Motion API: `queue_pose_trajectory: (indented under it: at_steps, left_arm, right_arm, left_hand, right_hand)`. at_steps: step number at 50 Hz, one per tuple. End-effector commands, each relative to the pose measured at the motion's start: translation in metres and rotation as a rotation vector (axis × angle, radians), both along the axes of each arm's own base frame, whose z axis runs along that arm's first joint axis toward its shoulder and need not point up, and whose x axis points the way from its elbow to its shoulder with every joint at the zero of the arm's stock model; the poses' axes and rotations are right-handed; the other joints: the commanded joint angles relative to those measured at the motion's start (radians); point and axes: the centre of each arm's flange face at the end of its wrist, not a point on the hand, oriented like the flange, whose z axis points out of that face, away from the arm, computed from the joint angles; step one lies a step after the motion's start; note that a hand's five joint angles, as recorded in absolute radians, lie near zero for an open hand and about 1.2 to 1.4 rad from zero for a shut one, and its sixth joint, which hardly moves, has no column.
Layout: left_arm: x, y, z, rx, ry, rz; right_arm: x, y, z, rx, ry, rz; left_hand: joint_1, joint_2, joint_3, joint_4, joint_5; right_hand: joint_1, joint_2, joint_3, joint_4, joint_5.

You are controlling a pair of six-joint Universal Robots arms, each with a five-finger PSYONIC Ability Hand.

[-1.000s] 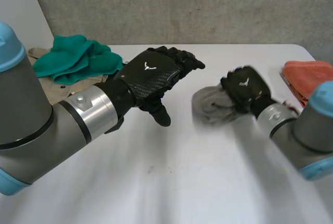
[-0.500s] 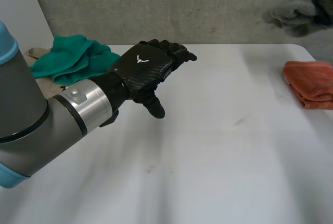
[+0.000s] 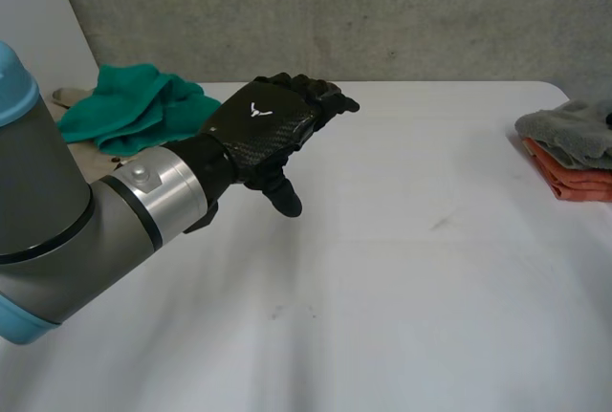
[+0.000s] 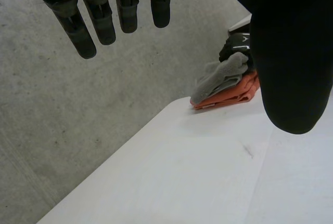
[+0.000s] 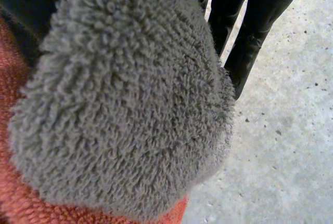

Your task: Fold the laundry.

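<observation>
Grey towel (image 3: 569, 130), airborne a moment ago, is now lying atop the orange towel (image 3: 574, 183). Right hand (image 4: 235, 44) is sitting against it, grip indiscernible. Left hand (image 3: 263, 130) is hovering well apart from the orange towel, fingers straight, empty.

Table (image 3: 402, 269) middle: bare, passable. Obstacles: green cloth heap (image 3: 134, 106), far left corner; grey towel (image 3: 574, 130) atop orange towel (image 3: 574, 183), right edge.

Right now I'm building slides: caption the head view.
Left hand hovers open above the table; grey towel sits atop the folded orange towel.
</observation>
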Motion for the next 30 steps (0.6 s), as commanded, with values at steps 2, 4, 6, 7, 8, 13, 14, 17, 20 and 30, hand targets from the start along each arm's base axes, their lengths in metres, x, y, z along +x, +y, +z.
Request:
queue_pose_trajectory:
  at_steps: [2, 4, 6, 7, 8, 13, 14, 17, 20, 30]
  left_arm:
    - [0.0, 0.0, 0.0, 0.001, 0.001, -0.001]
    - [0.0, 0.0, 0.0, -0.001, 0.0, -0.001]
    - [0.0, 0.0, 0.0, 0.001, 0.001, 0.0]
    - [0.0, 0.0, 0.0, -0.002, 0.001, 0.0]
    - [0.0, 0.0, 0.0, -0.002, 0.001, 0.0]
    - [0.0, 0.0, 0.001, -0.002, 0.002, 0.0]
    - [0.0, 0.001, 0.001, -0.002, 0.002, -0.001]
    - [0.0, 0.001, 0.002, -0.005, 0.004, -0.001]
    - [0.0, 0.001, 0.002, -0.003, 0.003, -0.003]
    - [0.0, 0.002, 0.008, -0.021, 0.014, -0.001]
  right_arm:
    - [-0.001, 0.002, 0.021, 0.008, -0.02, -0.032]
    - [-0.002, 0.004, 0.023, 0.048, -0.048, -0.069]
    - [-0.003, 0.005, 0.022, 0.081, -0.065, -0.103]
    - [-0.004, 0.007, 0.021, 0.097, -0.07, -0.116]
    - [-0.003, 0.009, 0.023, 0.123, -0.069, -0.137]
    - [-0.003, 0.019, 0.038, 0.196, -0.043, -0.18]
    - [-0.005, 0.024, 0.043, 0.225, -0.038, -0.192]
    - [-0.018, 0.034, 0.052, 0.272, -0.034, -0.23]
    - [-0.038, 0.048, 0.064, 0.313, -0.016, -0.293]
    - [-0.135, 0.063, 0.12, 0.194, 0.21, -0.863]
  left_hand:
    - [0.022, 0.014, 0.008, 0.015, -0.003]
    - [0.022, 0.014, 0.008, 0.015, -0.003]
    - [0.019, 0.011, 0.005, 0.013, -0.006]
    - [0.019, 0.011, 0.005, 0.013, -0.006]
    - [0.019, 0.011, 0.005, 0.013, -0.006]
    - [0.019, 0.011, 0.005, 0.013, -0.006]
    - [0.019, 0.011, 0.005, 0.013, -0.006]
    - [0.019, 0.011, 0.005, 0.013, -0.006]
    - [0.019, 0.011, 0.005, 0.013, -0.006]
    - [0.019, 0.011, 0.005, 0.013, -0.006]
  right_hand:
    - [0.131, -0.124, -0.116, -0.149, -0.069]
    - [-0.456, -0.711, -0.703, -0.736, -0.656]
    - [-0.732, -0.986, -0.979, -1.012, -0.932]
    - [-0.732, -0.986, -0.979, -1.012, -0.932]
    - [-0.732, -0.986, -0.979, -1.012, -0.932]
    - [-0.732, -0.986, -0.979, -1.012, -0.932]
    - [-0.732, -0.986, -0.979, -1.012, -0.932]
    - [-0.732, -0.986, -0.979, -1.012, -0.932]
    - [-0.732, -0.986, -0.979, -1.012, -0.932]
    - [-0.732, -0.986, -0.979, -1.012, -0.932]
